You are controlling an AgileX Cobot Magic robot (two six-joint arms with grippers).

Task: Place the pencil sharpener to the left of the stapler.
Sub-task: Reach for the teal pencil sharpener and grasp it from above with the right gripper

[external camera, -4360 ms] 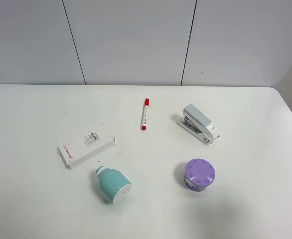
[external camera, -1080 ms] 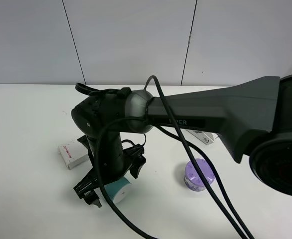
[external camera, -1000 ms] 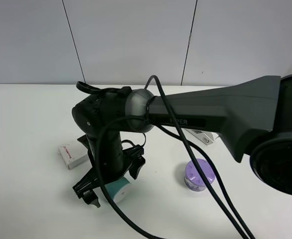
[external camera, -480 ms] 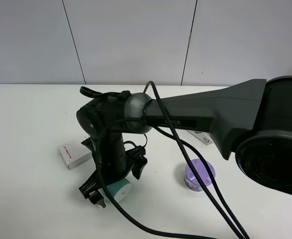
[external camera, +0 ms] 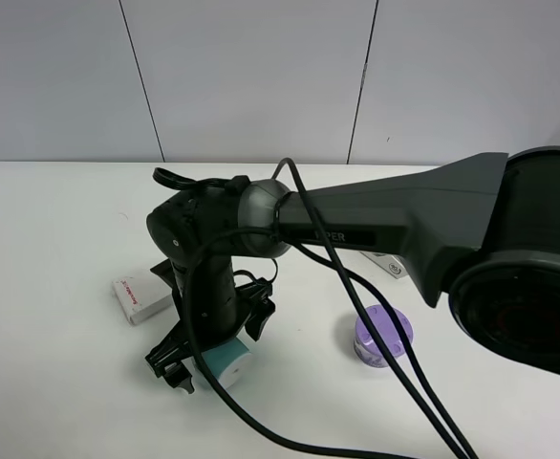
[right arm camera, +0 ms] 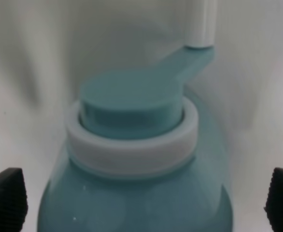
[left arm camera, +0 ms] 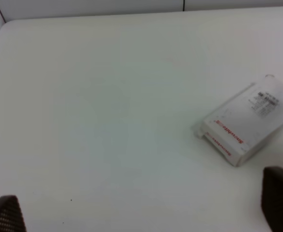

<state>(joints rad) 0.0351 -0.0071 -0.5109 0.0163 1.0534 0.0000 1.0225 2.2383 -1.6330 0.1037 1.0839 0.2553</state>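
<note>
The teal pencil sharpener (external camera: 226,362) lies on its side on the white table, at the front left. My right gripper (external camera: 213,352) has reached across the middle and stands open over it, one finger on each side. In the right wrist view the sharpener's white-banded neck (right arm camera: 132,145) fills the frame between the two dark fingertips (right arm camera: 6,199); no contact shows. Only a white sliver of the stapler (external camera: 392,266) shows past the right arm. My left gripper (left arm camera: 141,212) is open over bare table and holds nothing.
A flat white box (external camera: 142,295) lies just left of the right gripper and also shows in the left wrist view (left arm camera: 250,121). A purple round lidded container (external camera: 383,336) stands right of the sharpener. The right arm and its cables cover the table's middle.
The right arm came into view and settled over the sharpener. In the last half second the gripper shifted slightly left. The sharpener has stayed in place.
</note>
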